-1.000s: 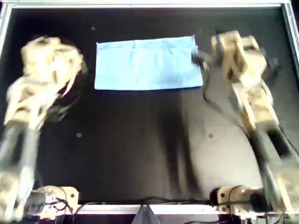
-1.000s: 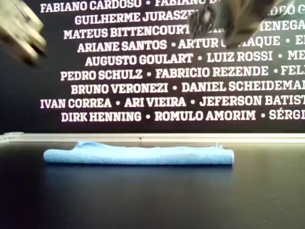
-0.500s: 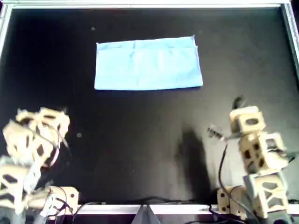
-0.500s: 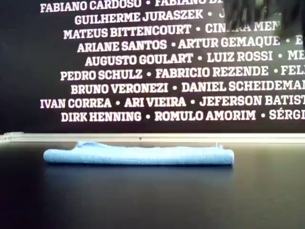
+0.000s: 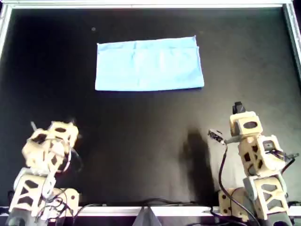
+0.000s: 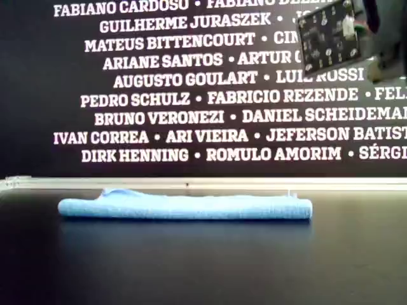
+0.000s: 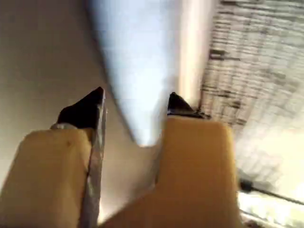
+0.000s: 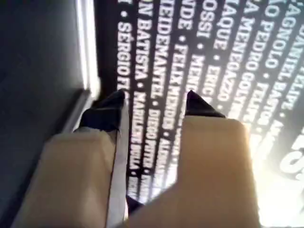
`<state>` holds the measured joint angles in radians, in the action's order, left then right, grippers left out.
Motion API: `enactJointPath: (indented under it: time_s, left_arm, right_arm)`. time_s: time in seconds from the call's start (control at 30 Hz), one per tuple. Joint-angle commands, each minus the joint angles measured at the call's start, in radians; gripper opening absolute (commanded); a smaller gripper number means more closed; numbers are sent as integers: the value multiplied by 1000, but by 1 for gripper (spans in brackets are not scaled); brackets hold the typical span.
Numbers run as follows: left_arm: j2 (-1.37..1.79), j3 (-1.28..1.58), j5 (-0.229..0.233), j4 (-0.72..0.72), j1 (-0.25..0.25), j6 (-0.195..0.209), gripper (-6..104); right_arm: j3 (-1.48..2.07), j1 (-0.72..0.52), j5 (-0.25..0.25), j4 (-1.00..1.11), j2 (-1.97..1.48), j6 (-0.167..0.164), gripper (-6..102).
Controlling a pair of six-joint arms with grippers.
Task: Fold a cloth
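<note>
The cloth lies folded into a flat rectangle at the upper centre of the overhead view, unchanged on the black counter. Both arms have been drawn back to the lower corners within the last second (well apart from it), so the fold is judged finished. The left gripper and the right gripper are seen with fingers parted, holding nothing.

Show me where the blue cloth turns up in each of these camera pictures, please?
Overhead view: the cloth lies as a folded rectangle toward the top middle of the black table.
Exterior view: a low blue strip across the middle, seen edge-on.
Left wrist view: not clearly in it.
Right wrist view: not in it.
Shared landmark: the metal rail behind the cloth.
</note>
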<state>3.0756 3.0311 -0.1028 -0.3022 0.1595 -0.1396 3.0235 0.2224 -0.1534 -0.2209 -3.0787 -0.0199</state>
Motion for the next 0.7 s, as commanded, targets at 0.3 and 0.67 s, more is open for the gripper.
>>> enactJointPath:
  time_s: [0.3,0.67]
  left_arm:
    - [-249,-69,0,77,-11,17,47]
    - [-1261,-758,-15,77,-3,17,68]
  right_arm:
    - [-2,11,28,-5,146,-2,51]
    - [-488,9,77,-5,937,15,66]
